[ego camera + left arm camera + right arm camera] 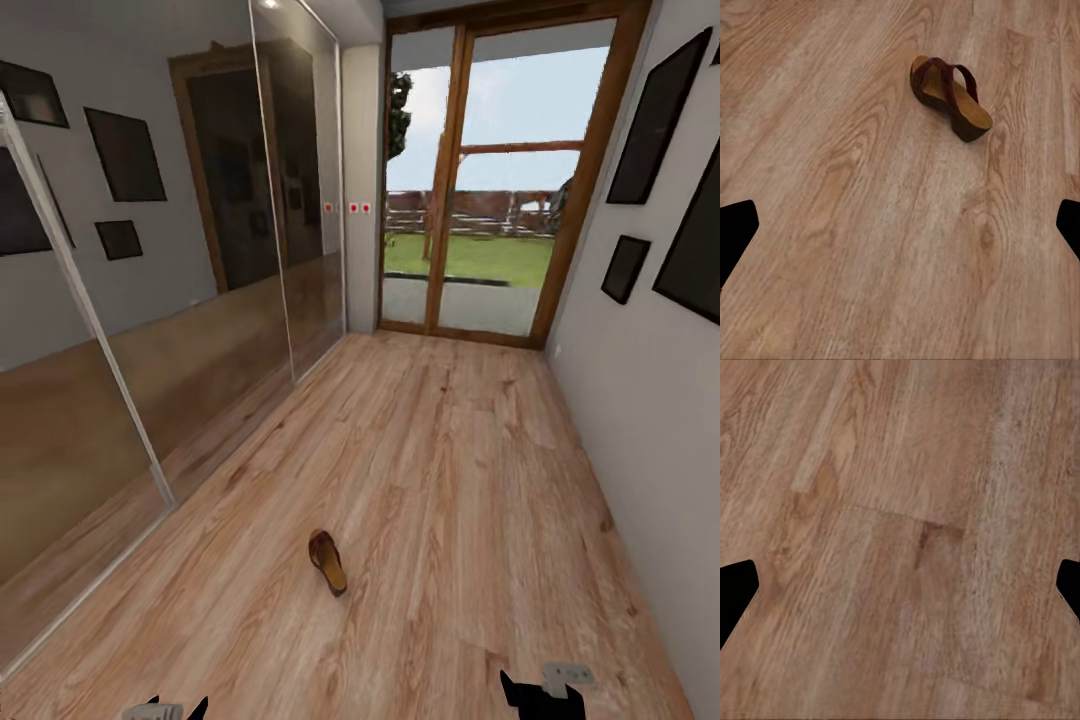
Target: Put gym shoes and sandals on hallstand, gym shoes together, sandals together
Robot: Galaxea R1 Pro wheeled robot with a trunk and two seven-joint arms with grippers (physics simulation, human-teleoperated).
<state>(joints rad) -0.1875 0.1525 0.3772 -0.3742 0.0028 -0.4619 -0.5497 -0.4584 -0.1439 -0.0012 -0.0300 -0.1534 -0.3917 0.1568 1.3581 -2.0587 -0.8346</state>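
On the light brown wood-grain plank floor (450,480) we see one small brown leather sandal (328,561); both grippers' jaws stand spread wide, holding nothing.

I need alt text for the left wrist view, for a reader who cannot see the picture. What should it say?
A single brown sandal with a tan insole and a dark strap lies on the wood-grain corridor floor, with nothing touching it. The two dark fingertips of the left gripper stand wide apart at the picture's edges, holding nothing.
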